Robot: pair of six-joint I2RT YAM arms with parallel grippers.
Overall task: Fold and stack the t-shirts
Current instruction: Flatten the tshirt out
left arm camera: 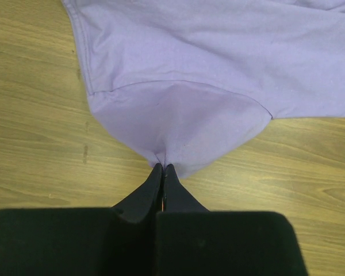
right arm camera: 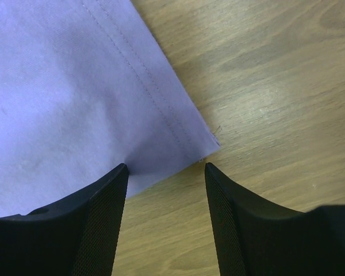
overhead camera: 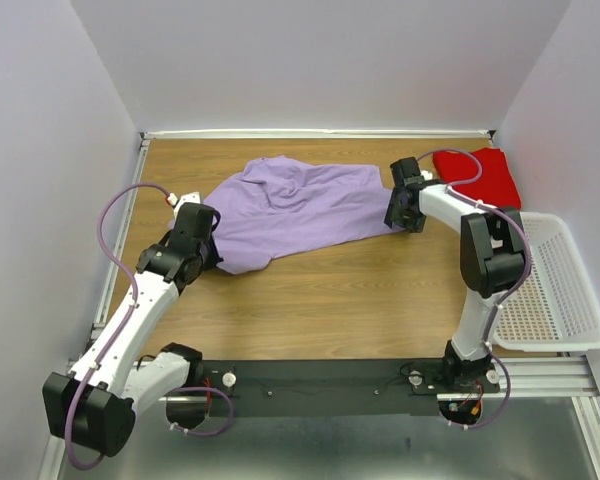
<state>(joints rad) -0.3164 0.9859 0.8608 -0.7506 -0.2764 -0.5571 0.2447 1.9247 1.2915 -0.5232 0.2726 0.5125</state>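
Observation:
The lavender t-shirt [overhead camera: 290, 210] lies spread and rumpled across the middle of the wooden table. My left gripper [overhead camera: 208, 243] is shut on its near-left edge; in the left wrist view the fingers [left arm camera: 163, 171] pinch a fold of the lavender cloth [left arm camera: 178, 115]. My right gripper [overhead camera: 398, 218] is open at the shirt's right corner; in the right wrist view the hemmed corner [right arm camera: 178, 132] lies between and just ahead of the open fingers [right arm camera: 165, 168]. The red t-shirt [overhead camera: 480, 175] lies folded at the back right.
A white perforated basket [overhead camera: 555, 290] sits at the table's right edge. White walls close in the back and both sides. Bare wood [overhead camera: 330, 300] shows in front of the shirt.

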